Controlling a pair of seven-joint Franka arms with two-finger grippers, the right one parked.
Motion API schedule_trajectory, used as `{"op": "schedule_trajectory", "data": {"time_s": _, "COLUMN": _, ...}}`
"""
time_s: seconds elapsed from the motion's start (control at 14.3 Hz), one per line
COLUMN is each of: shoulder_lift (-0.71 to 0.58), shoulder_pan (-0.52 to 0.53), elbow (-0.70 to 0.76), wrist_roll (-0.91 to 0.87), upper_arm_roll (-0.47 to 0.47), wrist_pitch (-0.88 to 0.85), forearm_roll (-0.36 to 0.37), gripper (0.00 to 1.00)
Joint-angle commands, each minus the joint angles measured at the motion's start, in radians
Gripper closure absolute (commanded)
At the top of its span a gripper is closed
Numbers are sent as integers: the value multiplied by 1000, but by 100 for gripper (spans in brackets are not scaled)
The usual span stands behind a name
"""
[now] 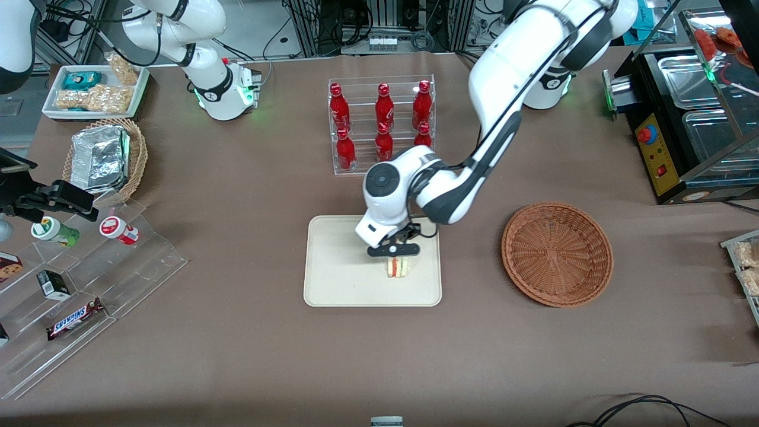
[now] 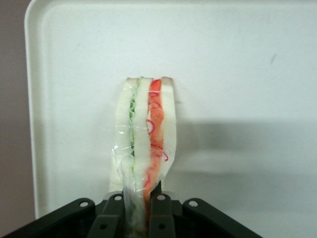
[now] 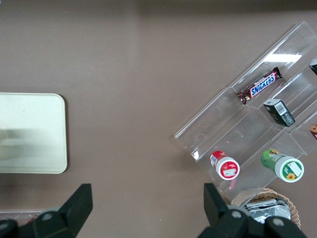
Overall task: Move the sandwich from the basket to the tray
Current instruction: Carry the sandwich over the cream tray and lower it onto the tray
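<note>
**Setting the sandwich down on the tray**

The gripper (image 1: 396, 254) hangs low over the cream-beige tray (image 1: 332, 279), its 2 fingers (image 2: 159, 210) pinching the plastic-wrapped triangular sandwich (image 2: 144, 144) by one end. The wedge stands on edge, bread slices upright, orange-red and green layers showing. In the front view it appears to touch the tray or sit just above it; I cannot tell which. To finish well, lower until the wedge bears on the tray, open gently, then lift straight up so the wrap does not drag. The reddish-brown wicker basket (image 1: 557, 254) holds nothing, toward the working arm's end.
</note>
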Motion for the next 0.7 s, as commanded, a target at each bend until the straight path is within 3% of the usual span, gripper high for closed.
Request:
{"op": "schedule_trajectory", "data": {"time_s": 0.0, "shoulder_lift": 92, "shoulder_pan": -31, "elbow": 198, "wrist_roll": -32, "upper_arm_roll": 25, "wrist_pitch": -75, "forearm_roll": 19, "gripper": 90}}
{"op": "schedule_trajectory", "data": {"time_s": 0.42, "shoulder_lift": 93, "shoulder_pan": -41, "elbow": 203, "wrist_roll": -55, "upper_arm_roll": 23, "wrist_pitch": -69, "forearm_roll": 20, "gripper": 81}}
{"op": "schedule_trajectory", "data": {"time_s": 0.49, "shoulder_lift": 93, "shoulder_pan": -41, "elbow": 203, "wrist_roll": -57, "upper_arm_roll": 23, "wrist_pitch": -69, "forearm_roll": 20, "gripper": 78}}
{"op": "schedule_trajectory", "data": {"time_s": 0.63, "shoulder_lift": 91, "shoulder_pan": -39, "elbow": 207, "wrist_roll": -90, "upper_arm_roll": 23, "wrist_pitch": -49, "forearm_roll": 20, "gripper": 59}}
